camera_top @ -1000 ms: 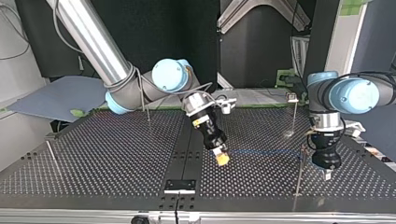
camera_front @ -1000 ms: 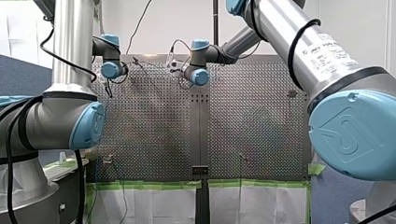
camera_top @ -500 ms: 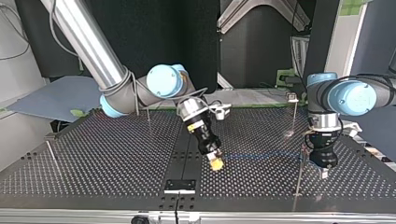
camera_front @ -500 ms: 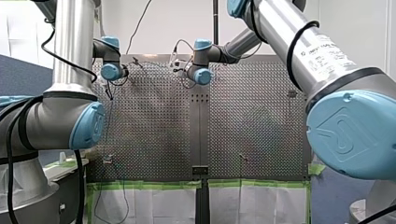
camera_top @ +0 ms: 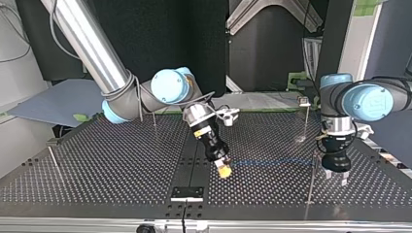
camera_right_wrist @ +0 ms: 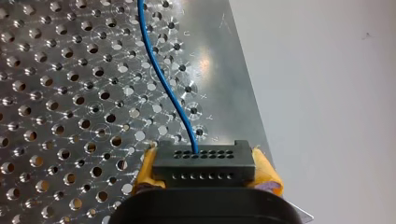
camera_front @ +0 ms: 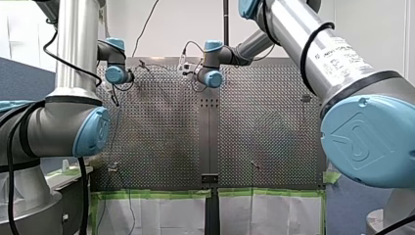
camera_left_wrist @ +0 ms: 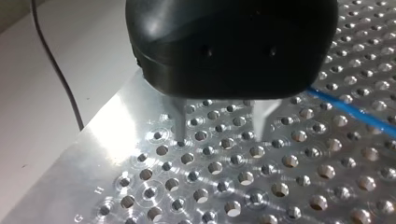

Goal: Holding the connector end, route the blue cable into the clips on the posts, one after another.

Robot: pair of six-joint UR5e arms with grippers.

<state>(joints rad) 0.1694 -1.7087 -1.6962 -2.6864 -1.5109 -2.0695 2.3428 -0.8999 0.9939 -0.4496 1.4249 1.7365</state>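
My right gripper (camera_right_wrist: 204, 164) is shut on the black connector (camera_right_wrist: 204, 158), with its yellow pads (camera_right_wrist: 147, 170) on either side of the block. The blue cable (camera_right_wrist: 163, 79) leaves the connector and runs ahead over the perforated plate. In the top view my right gripper (camera_top: 224, 170) hangs low near the table's middle. The cable (camera_top: 272, 161) stretches from it to a thin post (camera_top: 311, 182) at that view's right. My left gripper (camera_top: 338, 178) stands just beside that post, pointing down. Its metal fingers (camera_left_wrist: 180, 126) are open with nothing between them, and the cable (camera_left_wrist: 355, 112) passes beside them.
Other thin posts stand on the perforated table (camera_top: 121, 165): one at the back right (camera_top: 306, 119), one at the back left (camera_top: 154, 119), one at the left edge (camera_top: 53, 160). A black bracket (camera_top: 187, 192) sits at the near edge. My left gripper (camera_left_wrist: 219, 137) is close to the plate's edge.
My left gripper's fingers have parted; they were together before. My right gripper has drifted a little toward the top view's left with the connector.
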